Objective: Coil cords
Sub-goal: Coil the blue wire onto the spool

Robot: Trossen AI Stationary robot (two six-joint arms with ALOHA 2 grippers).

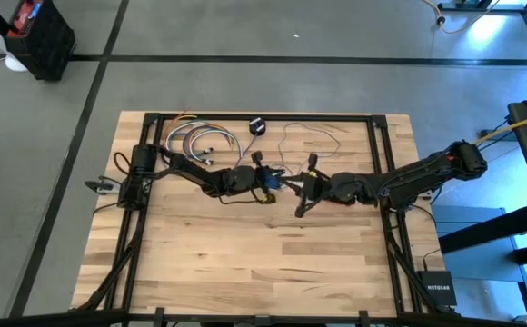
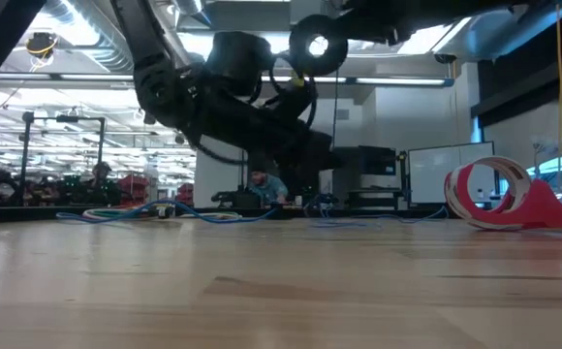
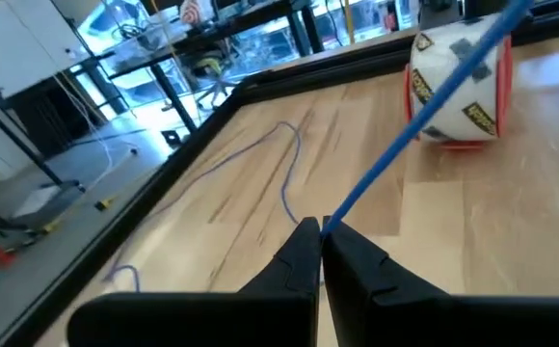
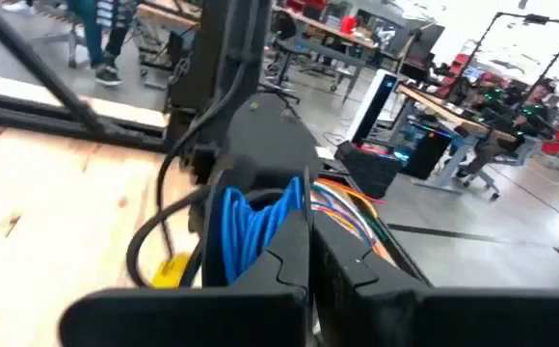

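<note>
Worktop [image 1: 263, 263]: my two arms reach inward and meet near its middle. My left end effector [image 3: 320, 234] is closed, fingers pinched on a taut blue cord [image 3: 424, 116] running toward a tape roll [image 3: 458, 82]. My right end effector [image 4: 308, 226] is closed, holding a blue cord coil [image 4: 251, 226] above the left gripper. A thin purple cord [image 1: 309, 136] lies looped behind, near a black puck [image 1: 258, 126].

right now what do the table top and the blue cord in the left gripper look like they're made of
Table top: wood, apparently butcher-block, with pale glued strips, visible grain and a soft sheen. Blue cord: probably plastic-jacketed cable, smooth and evenly coloured, running taut and straight from the shut left gripper; its core is not visible.
</note>
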